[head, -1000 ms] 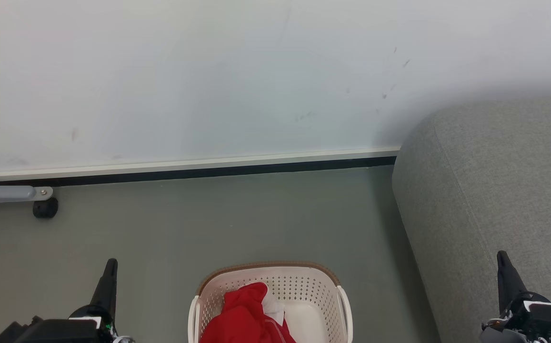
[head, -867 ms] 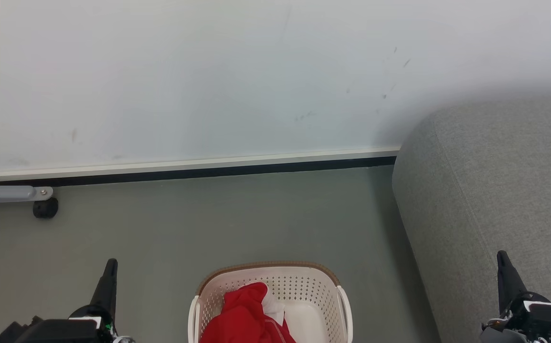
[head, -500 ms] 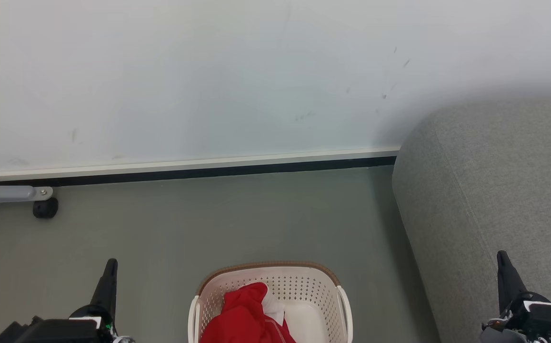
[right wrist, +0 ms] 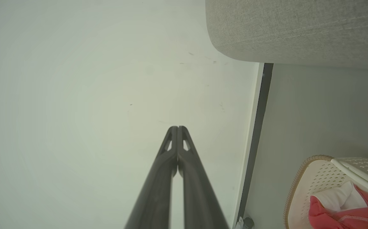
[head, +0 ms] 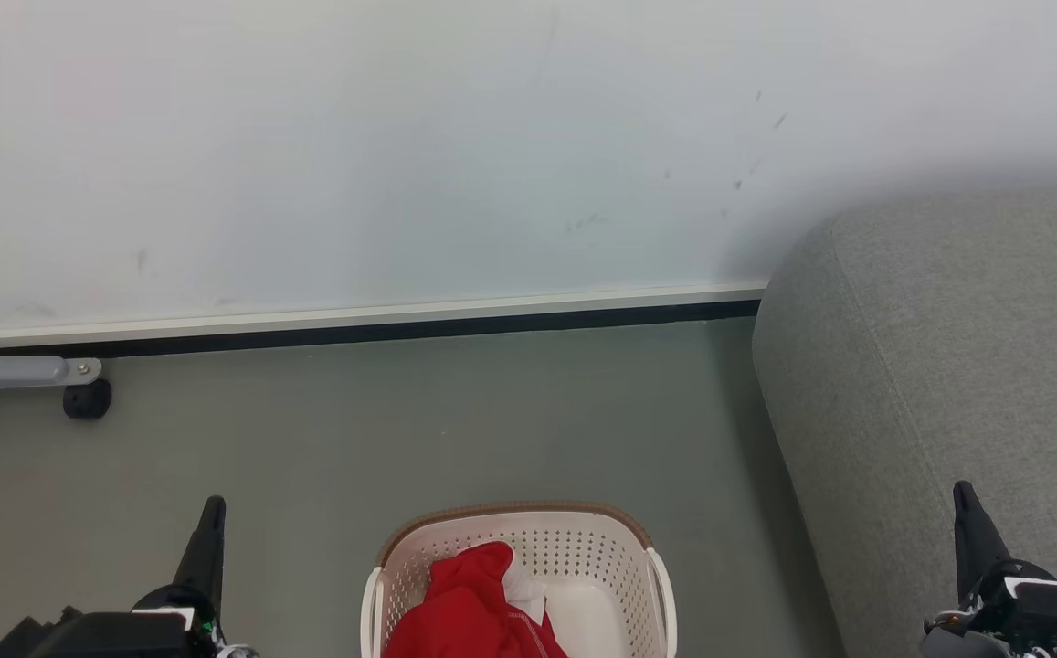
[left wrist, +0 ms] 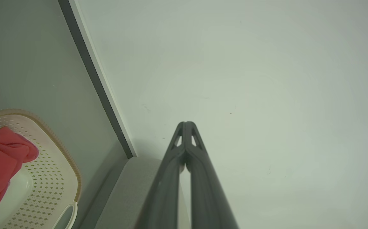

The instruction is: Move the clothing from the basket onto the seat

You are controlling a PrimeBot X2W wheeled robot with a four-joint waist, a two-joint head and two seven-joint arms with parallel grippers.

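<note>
Head view: the laundry basket (head: pixel 519 508) is sitting on the grey floor (head: pixel 455 420) at the bottom middle, and the red clothing (head: pixel 469 603) is lying bunched up inside it on the left half, with a bit of white fabric poking out beside it. The grey sofa (head: pixel 948 366) is taking up the right side, near the basket but not touching it. The left gripper (head: pixel 213 512) is hanging at lower left and the right gripper (head: pixel 962 498) at lower right in front of the sofa, both well apart from the basket. From this angle each one is looking like a single dark spike, so probably closed.

Left wrist view: this is settling it, the two fingers are pressing together at the tips with nothing between them, pointing at the white wall (left wrist: pixel 266 79). The basket and the red garment are showing at the lower left edge.

Right wrist view: same deal, fingers are closing flat against each other, empty, aiming at the wall. The sofa is filling the top right, with the basket and clothing at the bottom right corner.
</note>
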